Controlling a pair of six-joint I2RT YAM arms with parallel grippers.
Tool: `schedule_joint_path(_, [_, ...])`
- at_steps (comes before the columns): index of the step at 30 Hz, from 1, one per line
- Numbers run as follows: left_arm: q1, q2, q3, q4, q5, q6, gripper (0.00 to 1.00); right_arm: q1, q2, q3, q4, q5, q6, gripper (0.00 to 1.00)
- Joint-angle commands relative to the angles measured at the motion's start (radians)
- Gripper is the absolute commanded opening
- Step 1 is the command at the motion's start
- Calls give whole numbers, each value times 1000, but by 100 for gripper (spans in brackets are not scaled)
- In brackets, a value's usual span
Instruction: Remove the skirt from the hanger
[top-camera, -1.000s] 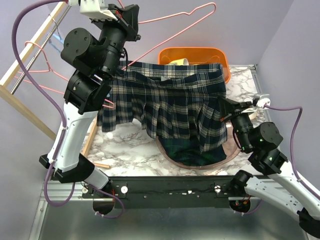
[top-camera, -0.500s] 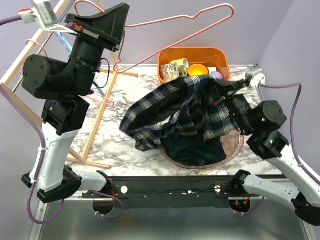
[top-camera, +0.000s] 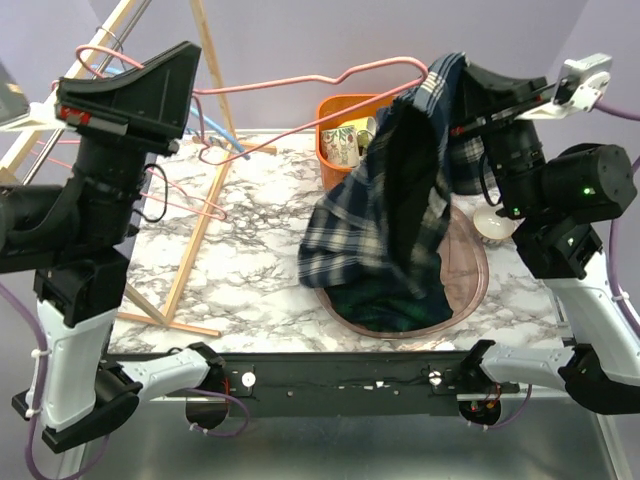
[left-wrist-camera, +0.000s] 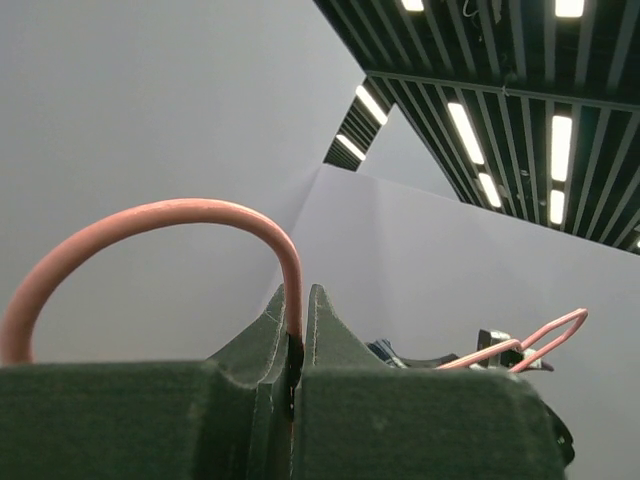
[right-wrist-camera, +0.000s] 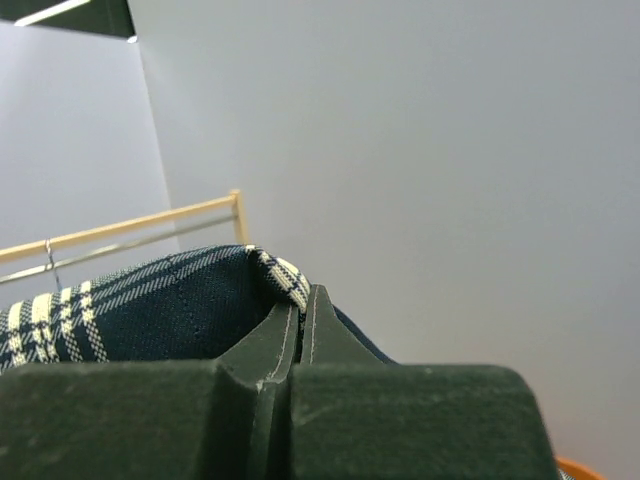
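Note:
The plaid navy skirt hangs bunched from my right gripper, which is raised high at the right and shut on its waistband. The skirt's lower folds hang above a dark green cloth on a pink plate. In the right wrist view the waistband sits pinched between the jaws of my right gripper. My left gripper is raised at the left and shut on the pink wire hanger. The hanger's far tip reaches the top of the skirt. In the left wrist view the hook curves out of my left gripper.
An orange bin with mugs stands at the back behind the skirt. A wooden rack leans at the left with more pink hangers on it. A small white bowl sits at the right by the plate.
Both arms have risen. The right gripper has pulled the skirt up into a bunch, off most of the hanger. The left gripper has swung the hanger leftward.

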Motion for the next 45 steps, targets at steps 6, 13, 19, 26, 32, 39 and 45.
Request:
schedule_joint_path(6, [3,-93,-48,-14,102,27,0,-3,72,247,92,73,-138,1])
schedule_joint_path(13, [3,-129,-88,-45,131,83,0,-3,43,244,28,110,-198,1])
schedule_joint_path(19, [3,-153,-101,-83,167,122,0,-3,49,246,-17,116,-268,1])
schedule_joint_path(26, [3,-176,-96,-136,206,165,0,-3,74,321,-35,143,-422,1])
schedule_joint_path(32, [3,-201,-94,-154,231,177,0,-3,75,355,-41,153,-511,1])
schedule_joint_path(39, [3,-219,-93,-154,234,186,0,-3,57,336,-43,133,-511,1])
schedule_joint_path(45, [3,-233,-99,-160,217,203,0,-5,42,333,-37,145,-555,1])
